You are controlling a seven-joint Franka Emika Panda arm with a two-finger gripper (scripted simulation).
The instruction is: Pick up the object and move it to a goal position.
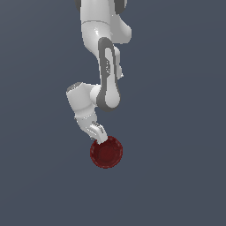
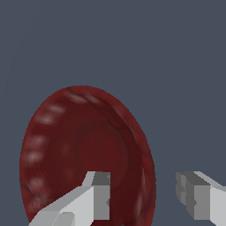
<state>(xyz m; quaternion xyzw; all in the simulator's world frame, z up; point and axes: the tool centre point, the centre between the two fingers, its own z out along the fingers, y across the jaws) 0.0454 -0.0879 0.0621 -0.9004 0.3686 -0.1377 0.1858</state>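
Observation:
The object, a small dark red round bowl (image 1: 108,154), lies on the flat grey ground below the arm in the exterior view. My gripper (image 1: 100,137) reaches down at a slant onto the part of its rim nearest the arm. In the wrist view the bowl (image 2: 84,141) fills much of the picture. The gripper (image 2: 143,194) is open and straddles the rim. One finger (image 2: 99,196) is over the bowl's inside and the other finger (image 2: 196,198) is outside it. Neither pad visibly touches the rim. No goal mark shows.
The white arm (image 1: 106,75) hangs down from the top of the exterior view. Around the bowl there is only plain grey ground (image 1: 176,176).

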